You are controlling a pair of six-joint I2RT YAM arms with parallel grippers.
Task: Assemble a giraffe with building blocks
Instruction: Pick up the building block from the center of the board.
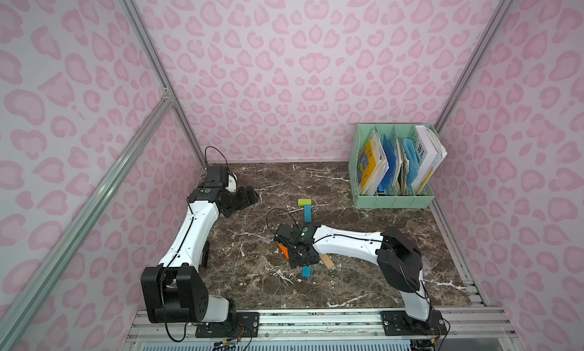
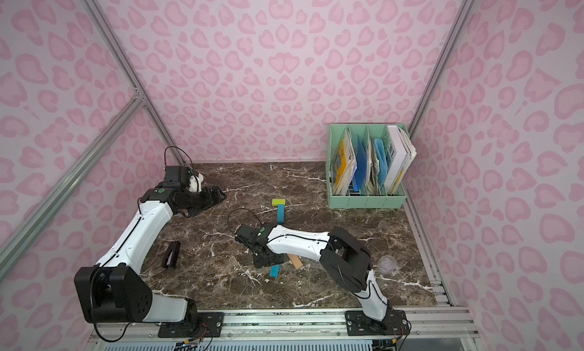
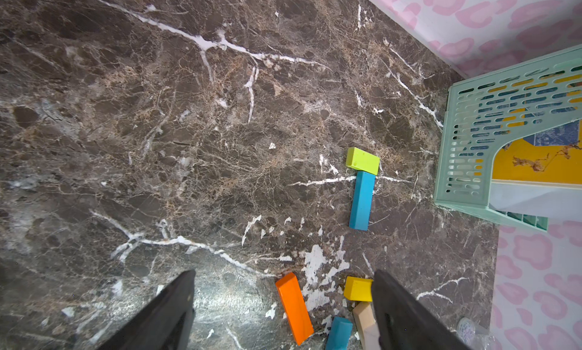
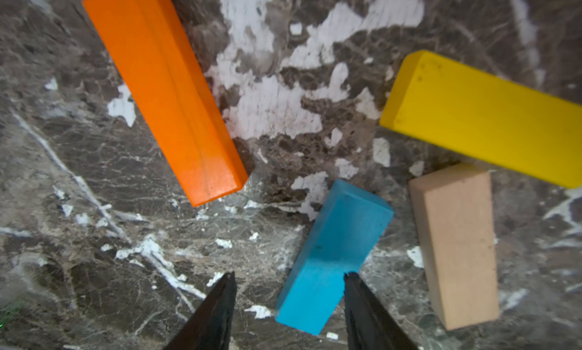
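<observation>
orange block point(image 4: 163, 93) | yellow block point(image 4: 482, 118) | blue block point(image 4: 333, 257) | tan block point(image 4: 456, 247) | brown-marbled table point(image 3: 157, 112)

The lime-green block point(image 1: 304, 202) lies crosswise against the far end of a blue block point(image 1: 307, 213); right gripper point(image 1: 302, 260) hangs over orange block point(image 1: 283, 250), tan block point(image 1: 327, 261) and second blue block point(image 1: 306, 271), partly hiding each; mint file rack point(image 1: 392, 202) stands far right.

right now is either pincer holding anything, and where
nothing held: the right pincer straddles one end of the blue block with a gap; the left pincer is open, empty
</observation>
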